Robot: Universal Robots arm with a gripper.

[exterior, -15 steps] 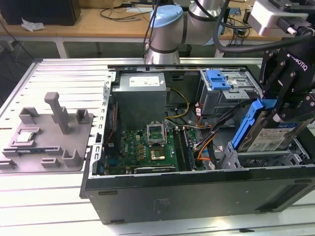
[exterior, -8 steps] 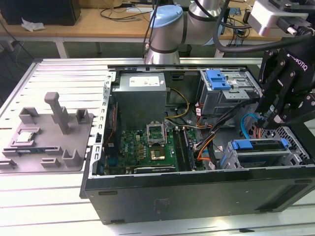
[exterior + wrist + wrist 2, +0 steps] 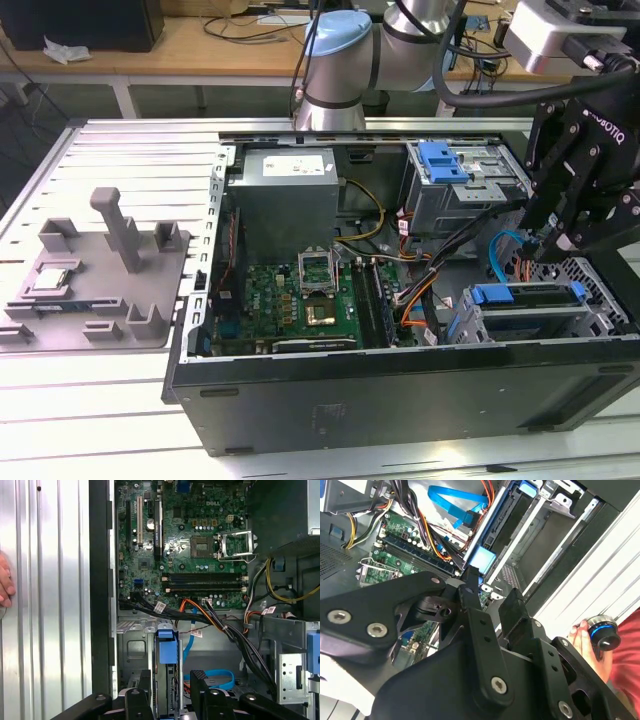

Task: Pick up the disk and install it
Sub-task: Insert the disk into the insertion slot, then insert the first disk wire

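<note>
In the exterior view, a grey fixture tray (image 3: pixel 95 275) lies at the left on the slatted metal table (image 3: pixel 120 150), beside the opened computer case (image 3: pixel 400 395). Inside come the green motherboard (image 3: pixel 300 295), the power supply (image 3: pixel 285 190) with its white label, then the perforated drive cage (image 3: pixel 592 275) at the right. The disk (image 3: pixel 525 297) stands on edge in that cage, its blue carrier uppermost and its long axis along the case's near wall. The gripper (image 3: pixel 555 245) hangs directly over it. In the first wrist view the gripper (image 3: pixel 171 674) has its fingers (image 3: pixel 145 677) apart, one on each side of the disk (image 3: pixel 167 652), apparently without touching it. A person's hand (image 3: pixel 4 582) rests on the table. White lettering marks the gripper's body and the motherboard (image 3: pixel 200 540)
</note>
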